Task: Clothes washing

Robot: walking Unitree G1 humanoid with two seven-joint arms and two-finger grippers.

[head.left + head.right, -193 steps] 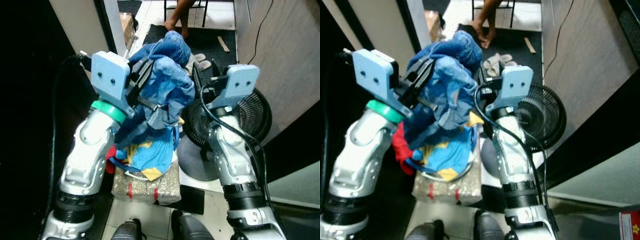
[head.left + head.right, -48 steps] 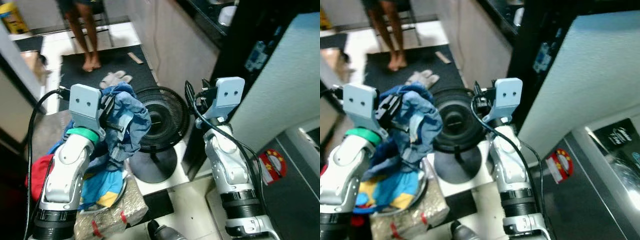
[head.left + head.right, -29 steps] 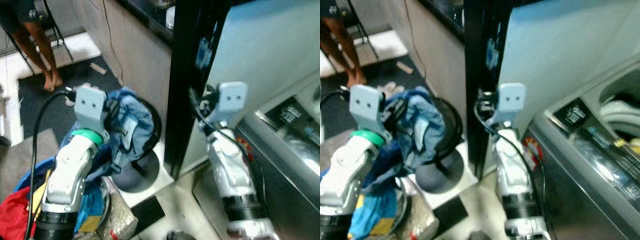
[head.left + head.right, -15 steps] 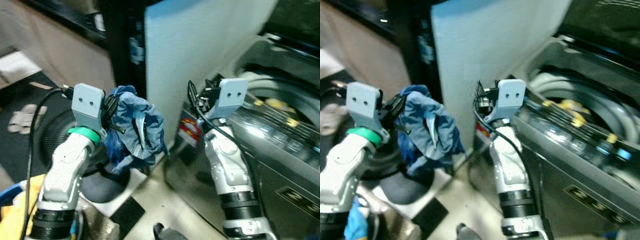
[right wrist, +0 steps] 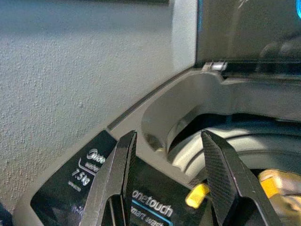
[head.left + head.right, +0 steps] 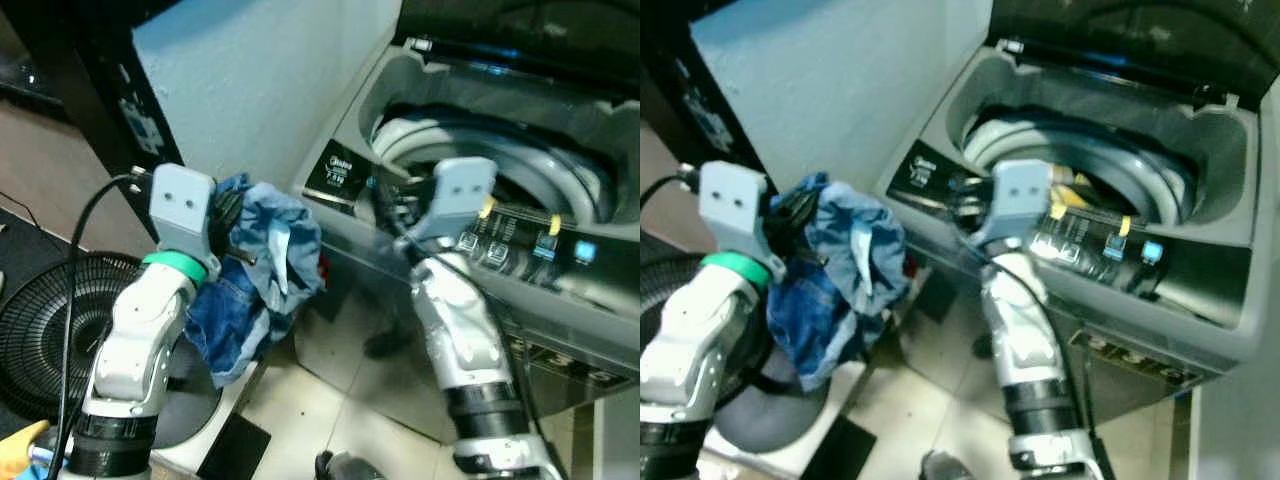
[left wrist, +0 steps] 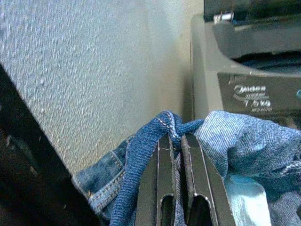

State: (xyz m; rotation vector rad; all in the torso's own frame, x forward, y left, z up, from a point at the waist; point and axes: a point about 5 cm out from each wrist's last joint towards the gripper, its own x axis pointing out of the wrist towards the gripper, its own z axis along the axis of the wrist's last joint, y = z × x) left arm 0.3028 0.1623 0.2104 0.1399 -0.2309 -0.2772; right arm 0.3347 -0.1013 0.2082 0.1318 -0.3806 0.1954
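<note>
Jeans (image 6: pixel 262 280): crumpled blue denim with a paler faded patch and visible seam stitching, bunched in the left gripper (image 7: pixel 176 141), whose black fingers are pinched tight on a fold, held just beside the grey top-load washing machine (image 6: pixel 940 160) near the rough pale wall (image 7: pixel 94 70). Right gripper (image 5: pixel 169 155) hovers above the machine's glossy black control panel (image 5: pixel 84 183) at the front of the round open drum (image 6: pixel 1080 165), fingers spread wide, nothing between them. Black round fan (image 6: pixel 45 320) sits on the floor behind the left arm.
</note>
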